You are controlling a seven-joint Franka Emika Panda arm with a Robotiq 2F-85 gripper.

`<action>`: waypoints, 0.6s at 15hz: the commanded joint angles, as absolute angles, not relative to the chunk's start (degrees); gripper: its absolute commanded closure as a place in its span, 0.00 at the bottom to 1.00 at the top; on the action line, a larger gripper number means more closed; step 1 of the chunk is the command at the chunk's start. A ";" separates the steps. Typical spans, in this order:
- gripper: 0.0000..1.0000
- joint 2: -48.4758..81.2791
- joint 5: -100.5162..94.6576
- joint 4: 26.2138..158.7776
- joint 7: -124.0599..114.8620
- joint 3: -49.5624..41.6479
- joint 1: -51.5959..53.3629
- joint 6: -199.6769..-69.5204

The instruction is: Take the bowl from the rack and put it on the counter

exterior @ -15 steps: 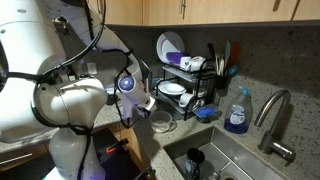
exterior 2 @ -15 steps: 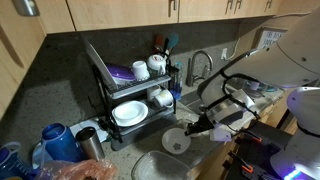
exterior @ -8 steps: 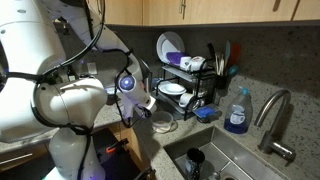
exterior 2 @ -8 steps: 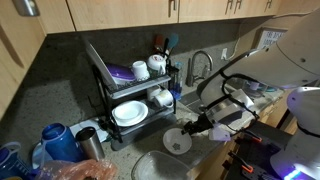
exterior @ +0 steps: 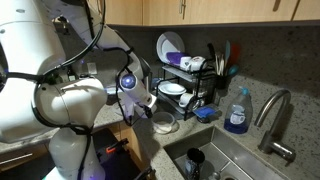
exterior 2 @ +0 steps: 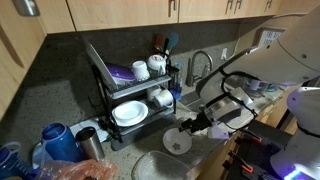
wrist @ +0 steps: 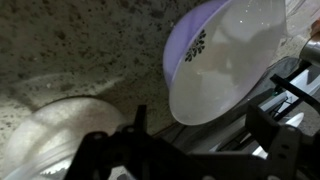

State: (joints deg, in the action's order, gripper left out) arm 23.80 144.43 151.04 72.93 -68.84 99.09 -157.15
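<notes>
The small pale bowl (exterior: 163, 123) stands upright on the speckled counter (exterior: 255, 140), in front of the black wire rack (exterior: 188, 88). It also shows from the opposite side as the bowl (exterior 2: 177, 141) below the rack (exterior 2: 128, 92). My gripper (exterior: 147, 104) hovers just beside the bowl's rim, seen again as the gripper (exterior 2: 196, 124). In the wrist view the gripper (wrist: 197, 108) is open with nothing between its dark fingers (wrist: 140, 112), and the bowl (wrist: 45, 140) lies off to one side on the counter (wrist: 80, 45).
A large white-and-purple plate (exterior: 170, 47) stands upright on the rack's top tier, and a wider white bowl (exterior 2: 130, 113) sits on the lower tier. A blue soap bottle (exterior: 237, 112), faucet (exterior: 275, 118) and steel sink (exterior: 225, 160) lie beyond. A blue bottle (exterior 2: 55, 140) stands near the rack.
The jaws have spread apart and let go of the bowl, which stays on the counter. The arm has barely moved.
</notes>
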 commanded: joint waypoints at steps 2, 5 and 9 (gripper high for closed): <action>0.00 15.70 139.12 150.39 71.56 -73.49 100.86 -160.60; 0.00 11.57 135.32 150.17 69.70 -76.41 102.53 -163.33; 0.00 4.08 128.68 150.23 64.97 -78.37 104.08 -170.63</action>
